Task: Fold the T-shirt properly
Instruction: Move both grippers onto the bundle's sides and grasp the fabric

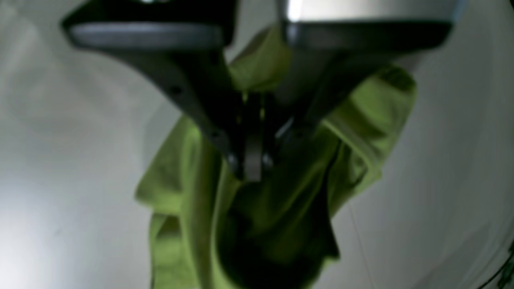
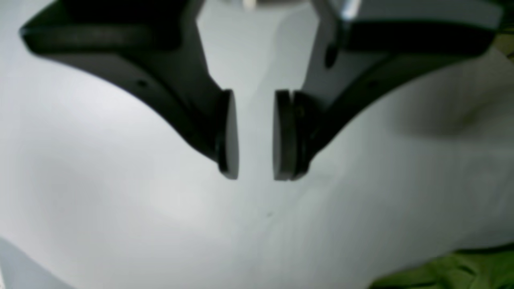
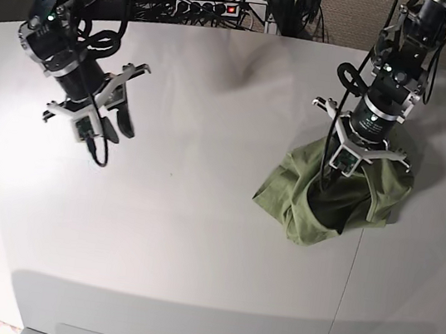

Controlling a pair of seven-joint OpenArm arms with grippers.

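Up close, the left wrist view is showing the left gripper [image 1: 253, 160] with its dark fingers pressed together on a bunched fold of the T-shirt [image 1: 277, 216], the olive-green cloth hanging in loose creases below and behind the jaws; beneath it the white table [image 1: 72, 160] is lying plain and softly lit, and the whole picture is blurring too much for any stitching or label to be read. Next, the right wrist view is looking down past the right gripper [image 2: 255, 134], whose two pads are standing apart with a clear gap and nothing between them; the table [image 2: 160, 208] is filling nearly the whole frame, and only a green corner of the T-shirt [image 2: 445, 273] is peeking in at the lower right edge. Finally, the base view is taking in the wide, pale table [image 3: 195, 238], with the T-shirt [image 3: 298, 199] sitting crumpled in a heap on that view's right side, the left gripper [image 3: 328, 176] reaching down into its middle and pinching the cloth. Well apart, on that view's left, the right gripper [image 3: 109, 129] is hovering above bare table. Behind the table, black cables and a power strip [image 3: 199, 4] with a red light are lying beside speckled carpet [image 3: 355, 10]. No writing is readable anywhere.
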